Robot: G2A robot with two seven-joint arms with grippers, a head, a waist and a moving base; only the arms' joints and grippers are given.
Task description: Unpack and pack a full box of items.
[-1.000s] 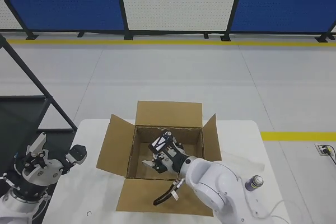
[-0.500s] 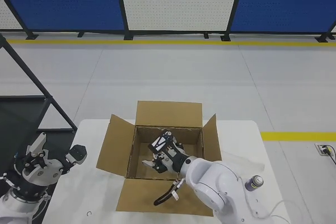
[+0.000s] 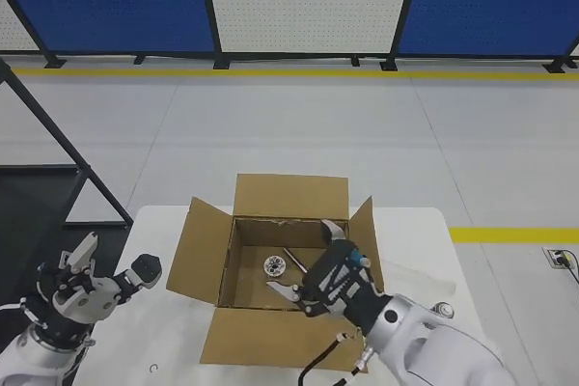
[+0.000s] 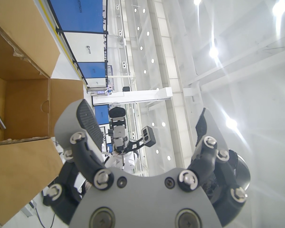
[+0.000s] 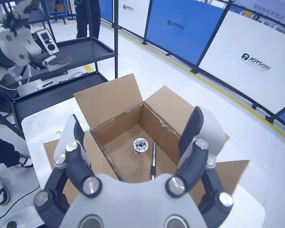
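**A:** Where is the box?

**B:** The cardboard box (image 3: 291,198) sits mid-table (image 3: 154,333). It is plain brown, with all four flaps folded outward and a small tear along one inner edge.

**A:** What's inside?

**B:** My right wrist view looks down to the box floor. A round metal spool (image 5: 140,145) with holes in its face lies there, and a slim metal rod (image 5: 153,157) is just beside it. In the top view the same two are a small pale disc and a thin line.

**A:** And your right claw?

**B:** My right claw (image 5: 135,116) hangs above the near half of the box. It is spread wide, with nothing between the pads.

**A:** The left one?

**B:** My left claw (image 4: 143,110) is well left of the box, near the table's left edge, tilted up toward the ceiling lights. It is also wide apart and holds nothing. Its wrist view catches a side flap, the box's inner wall and one end of the rod.
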